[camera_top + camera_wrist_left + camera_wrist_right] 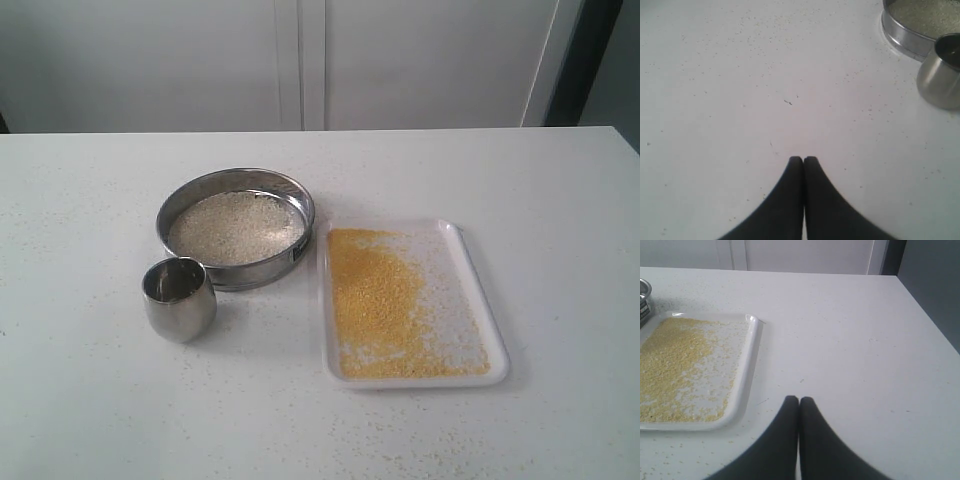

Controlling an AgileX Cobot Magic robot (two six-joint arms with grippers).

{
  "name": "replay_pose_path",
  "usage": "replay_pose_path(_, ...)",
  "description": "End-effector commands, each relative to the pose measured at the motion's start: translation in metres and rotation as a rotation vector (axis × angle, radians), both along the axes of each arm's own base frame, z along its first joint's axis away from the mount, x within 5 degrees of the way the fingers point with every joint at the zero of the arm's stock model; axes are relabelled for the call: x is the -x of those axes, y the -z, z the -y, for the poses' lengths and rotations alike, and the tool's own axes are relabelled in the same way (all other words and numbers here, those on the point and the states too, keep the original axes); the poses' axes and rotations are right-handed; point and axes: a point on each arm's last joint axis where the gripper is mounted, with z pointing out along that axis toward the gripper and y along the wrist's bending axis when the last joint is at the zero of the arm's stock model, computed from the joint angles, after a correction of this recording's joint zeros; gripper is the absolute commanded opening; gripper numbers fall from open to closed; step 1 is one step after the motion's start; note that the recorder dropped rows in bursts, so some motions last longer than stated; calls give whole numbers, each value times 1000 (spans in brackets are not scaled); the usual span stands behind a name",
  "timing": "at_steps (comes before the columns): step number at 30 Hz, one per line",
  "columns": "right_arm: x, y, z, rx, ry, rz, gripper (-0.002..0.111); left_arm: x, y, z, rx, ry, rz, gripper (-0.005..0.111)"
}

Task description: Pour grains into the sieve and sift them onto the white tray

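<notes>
Whitish grains [235,228] in sieve [255,274], golden ones on white tray [455,270]; left fingers [790,200], right fingers [785,440] together, empty.

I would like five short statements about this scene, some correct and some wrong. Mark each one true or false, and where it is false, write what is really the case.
1. Fine yellow grains lie on the white tray. True.
2. The sieve stands on the white tray. False: it stands on the table, beside the tray.
3. The steel cup lies on its side. False: it stands upright, next to the sieve.
4. The left gripper and the right gripper are shut and hold nothing. True.
5. The sieve is empty. False: pale grains cover its mesh.
</notes>
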Motion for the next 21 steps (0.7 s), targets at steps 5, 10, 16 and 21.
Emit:
replay_pose_path(5,0,0,0,-1,-1,15,0,8,15,0,-18,-8,96,0)
replay_pose_path(10,0,0,0,-9,1,15,0,10,34,0,-16,-10,85,0)
replay_pose_path(16,0,0,0,-18,4,12,0,6,55,-1,-14,-22,71,0)
replay_pose_path(21,0,0,0,-18,4,12,0,4,56,-2,-17,-30,99,0)
